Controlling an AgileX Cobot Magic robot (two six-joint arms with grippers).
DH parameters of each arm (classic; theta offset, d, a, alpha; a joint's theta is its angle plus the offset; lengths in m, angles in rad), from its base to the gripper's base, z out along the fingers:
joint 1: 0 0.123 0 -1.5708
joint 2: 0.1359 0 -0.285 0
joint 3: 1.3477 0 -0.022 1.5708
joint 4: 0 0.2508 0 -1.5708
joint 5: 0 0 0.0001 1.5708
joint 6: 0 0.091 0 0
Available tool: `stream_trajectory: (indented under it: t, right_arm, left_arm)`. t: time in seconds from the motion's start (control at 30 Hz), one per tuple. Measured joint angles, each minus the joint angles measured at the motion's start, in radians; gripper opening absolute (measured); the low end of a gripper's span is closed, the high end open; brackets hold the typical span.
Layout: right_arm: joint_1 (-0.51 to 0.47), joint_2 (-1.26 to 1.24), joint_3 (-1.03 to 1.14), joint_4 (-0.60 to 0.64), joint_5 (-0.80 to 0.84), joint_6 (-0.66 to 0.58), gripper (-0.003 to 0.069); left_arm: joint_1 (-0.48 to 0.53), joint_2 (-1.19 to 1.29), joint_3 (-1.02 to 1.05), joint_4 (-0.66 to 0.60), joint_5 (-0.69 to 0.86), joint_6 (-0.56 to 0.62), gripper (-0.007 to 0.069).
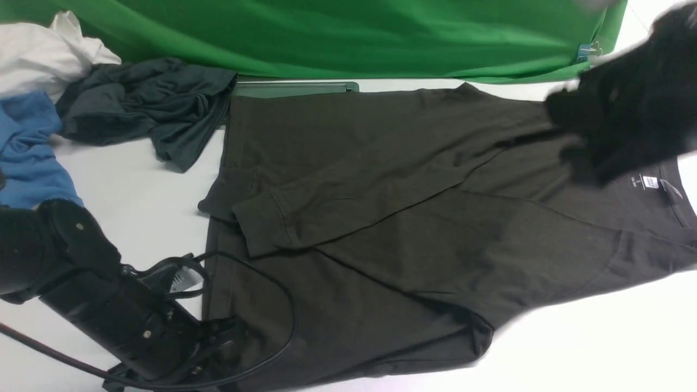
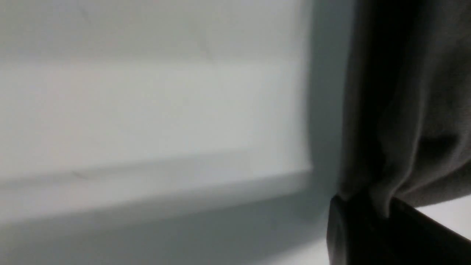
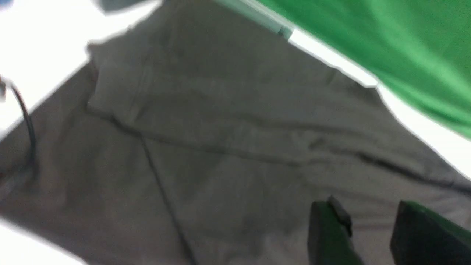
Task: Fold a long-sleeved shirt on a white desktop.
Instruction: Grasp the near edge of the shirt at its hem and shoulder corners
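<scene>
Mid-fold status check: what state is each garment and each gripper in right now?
Dark olive-brown long-sleeved shirt: spread flat on the white desktop, one sleeve folded across its body.
Left gripper: shut on the shirt's bunched hem.
Right gripper: open, above the shirt, holding nothing.
Dark teal-grey garment: crumpled.
Blue garment: crumpled.
White garment: crumpled.

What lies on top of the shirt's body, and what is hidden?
A sleeve lies folded across the shirt, and a black cable loops over its hem, where the left end effector pinches it. The fabric under the sleeve is covered.
</scene>
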Motion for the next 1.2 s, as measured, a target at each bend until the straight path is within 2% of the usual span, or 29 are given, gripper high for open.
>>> stream_trajectory:
  t: [0.2, 0.37, 0.47, 0.53, 0.6, 0.63, 0.7, 0.83, 0.93, 1.0, 1.07, 1.2]
  right_arm:
    - [0.0, 0.013, 0.069, 0.106, 0.049, -0.059, 0.0276]
    - [-0.022, 0.058, 0.065, 0.137, 0.103, -0.108, 0.0276]
    - [-0.091, 0.111, 0.05, 0.21, 0.137, -0.178, 0.0276]
    - [-0.156, 0.157, 0.048, 0.325, 0.139, -0.261, 0.0276]
    - [-0.217, 0.195, 0.048, 0.419, 0.139, -0.321, 0.0276]
    - [-0.217, 0.199, 0.048, 0.428, 0.138, -0.321, 0.0276]
    - [-0.28, 0.248, 0.048, 0.492, 0.129, -0.366, 0.0276]
    - [-0.317, 0.275, 0.069, 0.474, 0.123, -0.373, 0.0276]
    - [-0.321, 0.278, 0.149, 0.342, 0.128, -0.373, 0.0287]
    - [-0.324, 0.294, 0.216, 0.248, 0.137, -0.373, 0.0314]
    - [-0.326, 0.302, 0.24, 0.231, 0.14, -0.375, 0.0327]
    - [-0.328, 0.361, 0.323, 0.138, 0.138, -0.407, 0.0398]
  left_arm:
    - [0.061, -0.147, 0.003, 0.055, -0.028, 0.014, 0.0038]
    - [0.12, -0.332, 0.003, 0.105, 0.001, -0.01, 0.0038]
    - [0.171, -0.43, -0.009, 0.187, 0.015, -0.064, 0.0038]
    - [0.198, -0.458, -0.02, 0.238, 0.017, -0.109, 0.0038]
    - [0.205, -0.461, -0.02, 0.26, 0.036, -0.12, 0.0038]
    - [0.205, -0.461, -0.02, 0.26, 0.036, -0.12, 0.0038]
    - [0.204, -0.457, -0.02, 0.266, 0.073, -0.125, 0.0038]
    - [0.199, -0.452, -0.02, 0.284, 0.078, -0.126, 0.0038]
    - [0.199, -0.451, -0.02, 0.299, 0.064, -0.138, 0.0038]
    - [0.199, -0.451, -0.02, 0.299, 0.051, -0.141, 0.0038]
    - [0.199, -0.451, -0.02, 0.298, 0.047, -0.141, 0.0038]
    - [0.198, -0.451, -0.02, 0.291, 0.045, -0.141, 0.0038]
